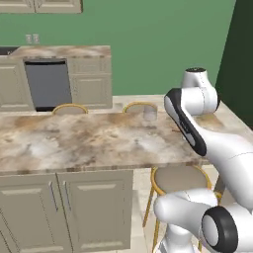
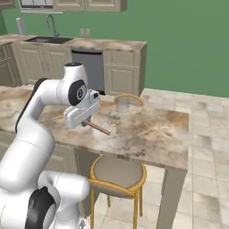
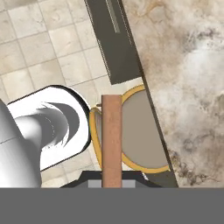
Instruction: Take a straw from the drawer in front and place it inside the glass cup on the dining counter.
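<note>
Hand view shows the straw [image 3: 112, 140], a thin stiff reddish stick, light and likely slick, pinched at one end by the gripper [image 3: 112, 183], whose jaws are clamped on it. It juts out over a stool [image 3: 144, 131] beside the dining counter [image 3: 188, 87]; the glass cup [image 2: 122, 104] stands well apart.
</note>
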Controlling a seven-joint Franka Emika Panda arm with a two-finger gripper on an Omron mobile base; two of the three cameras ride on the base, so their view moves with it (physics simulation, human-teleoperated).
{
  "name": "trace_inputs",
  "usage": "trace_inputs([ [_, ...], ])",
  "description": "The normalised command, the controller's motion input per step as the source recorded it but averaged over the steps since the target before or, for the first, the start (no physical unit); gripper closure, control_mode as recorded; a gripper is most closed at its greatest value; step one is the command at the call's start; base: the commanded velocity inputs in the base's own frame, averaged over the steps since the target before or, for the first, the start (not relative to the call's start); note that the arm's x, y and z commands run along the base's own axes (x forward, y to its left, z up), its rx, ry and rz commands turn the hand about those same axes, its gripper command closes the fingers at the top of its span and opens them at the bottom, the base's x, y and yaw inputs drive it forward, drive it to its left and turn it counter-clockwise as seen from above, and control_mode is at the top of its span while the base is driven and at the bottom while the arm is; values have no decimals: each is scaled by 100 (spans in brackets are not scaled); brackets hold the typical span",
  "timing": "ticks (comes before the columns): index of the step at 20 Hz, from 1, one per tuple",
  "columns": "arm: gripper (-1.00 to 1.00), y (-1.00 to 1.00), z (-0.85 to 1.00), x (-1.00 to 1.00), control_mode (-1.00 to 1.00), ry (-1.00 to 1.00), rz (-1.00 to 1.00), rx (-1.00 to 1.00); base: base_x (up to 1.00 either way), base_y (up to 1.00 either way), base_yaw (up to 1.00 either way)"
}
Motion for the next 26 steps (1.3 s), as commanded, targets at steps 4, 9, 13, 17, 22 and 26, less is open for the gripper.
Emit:
trace_inputs([
  [4, 100, 0, 0, 0, 100, 0, 0, 0, 0, -100, -12],
  [9, 100, 0, 0, 0, 100, 0, 0, 0, 0, -100, -11],
  [13, 100, 0, 0, 0, 100, 0, 0, 0, 3, -100, -4],
  [17, 100, 0, 0, 0, 100, 0, 0, 0, 18, -100, 0],
  [22, 100, 0, 0, 0, 100, 0, 0, 0, 44, -100, 10],
  [26, 100, 0, 0, 0, 100, 0, 0, 0, 73, -83, 34],
])
